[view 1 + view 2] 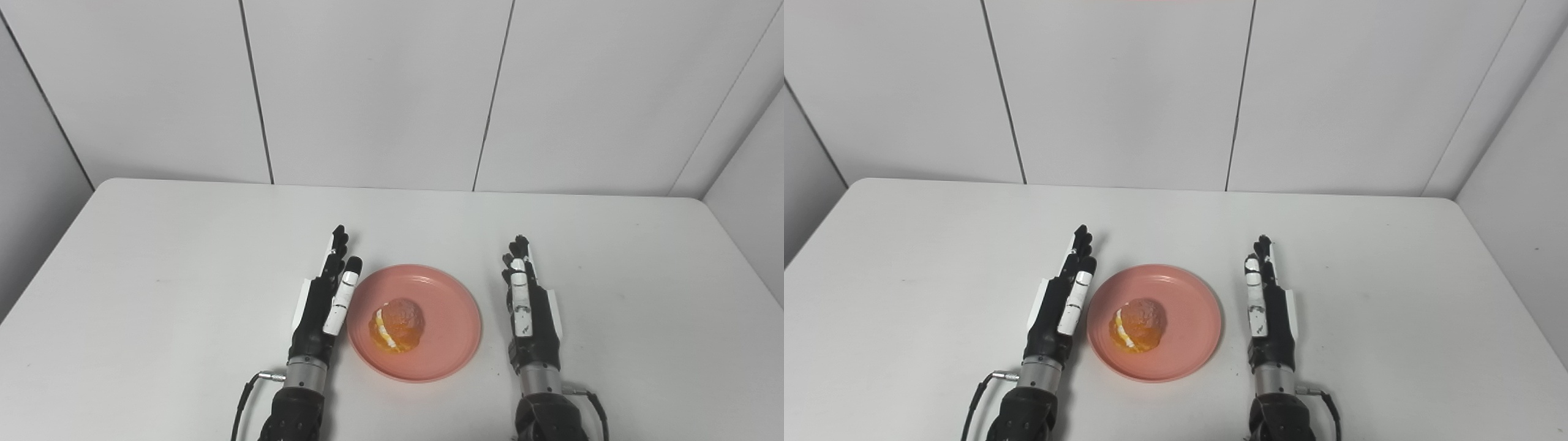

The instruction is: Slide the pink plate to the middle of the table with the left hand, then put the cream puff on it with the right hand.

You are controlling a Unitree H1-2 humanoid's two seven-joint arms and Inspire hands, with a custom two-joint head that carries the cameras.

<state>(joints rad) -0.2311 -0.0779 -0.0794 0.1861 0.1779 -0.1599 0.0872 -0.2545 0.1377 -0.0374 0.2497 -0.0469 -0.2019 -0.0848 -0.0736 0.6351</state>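
While pale wall panels (373,92) back the white table (153,275), the pink plate (453,331) lies between both hands, just beside the left hand (324,306). Right hand (528,312) likewise empty, fingers straight. Cream puff (398,324) sits on it, cream seam facing left.

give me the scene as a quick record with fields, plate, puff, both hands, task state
plate: pink plate near the table's middle, toward the near edge
puff: cream puff lying on the plate, a little left of its centre
left hand: left hand open, fingers straight, right beside the plate's left rim, holding nothing
right hand: right hand open, apart from the plate's right rim, holding nothing
task state: looks done
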